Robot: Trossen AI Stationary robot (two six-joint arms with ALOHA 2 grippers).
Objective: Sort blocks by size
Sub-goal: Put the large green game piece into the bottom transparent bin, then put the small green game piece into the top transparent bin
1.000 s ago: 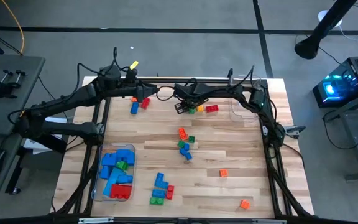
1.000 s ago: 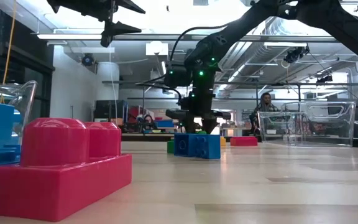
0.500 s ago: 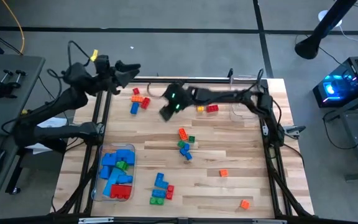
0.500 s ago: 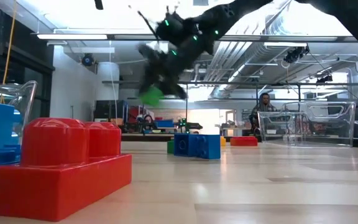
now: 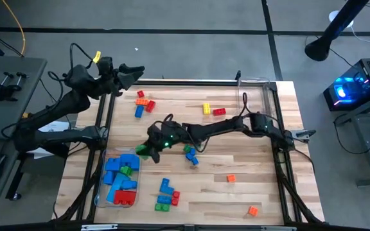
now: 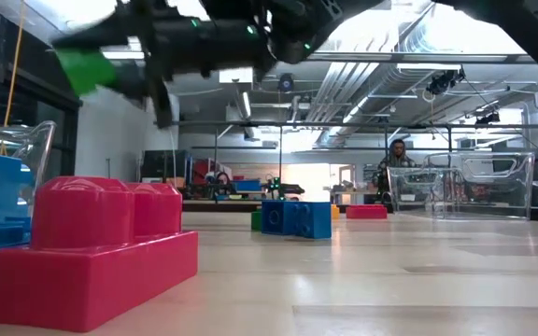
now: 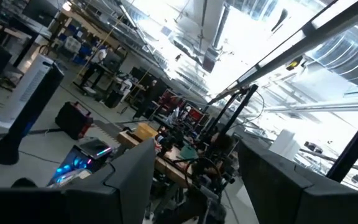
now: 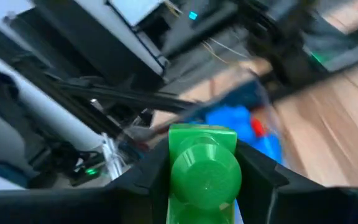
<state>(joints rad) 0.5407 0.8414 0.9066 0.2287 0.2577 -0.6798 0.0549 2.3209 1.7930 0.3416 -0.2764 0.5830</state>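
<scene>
Blocks lay scattered over the wooden table (image 5: 236,154), and the account runs from its left side across to its right. Farthest left, the left gripper (image 5: 135,70) was raised at the table's far left corner, its fingers (image 7: 135,180) apart with nothing between them, its wrist camera looking out into the room.

Below it, near the front left, a clear tub (image 5: 100,186) held a heap of blue blocks (image 5: 115,168) with a green one and a red block (image 5: 126,196) among them. In the low view a large red block (image 6: 92,252) filled the near left, with the tub's clear wall (image 6: 26,140) behind it.

Just beside the tub's far end hung the right gripper (image 5: 148,149), its arm stretched across the table from the right side. Its fingers were closed on a green block (image 8: 204,165), which showed clamped between them in the right wrist view, above the blue heap.

Further along, small red, orange and blue blocks (image 5: 143,102) sat near the far edge, and a blue, red and green cluster (image 5: 167,196) lay near the front. At the middle was a green and blue group (image 5: 190,154). Right of that stood a yellow block (image 5: 206,108) near a red block (image 5: 219,111), then two lone orange blocks (image 5: 231,178) toward the front right. A second clear tub (image 5: 254,96) stood at the far right.
</scene>
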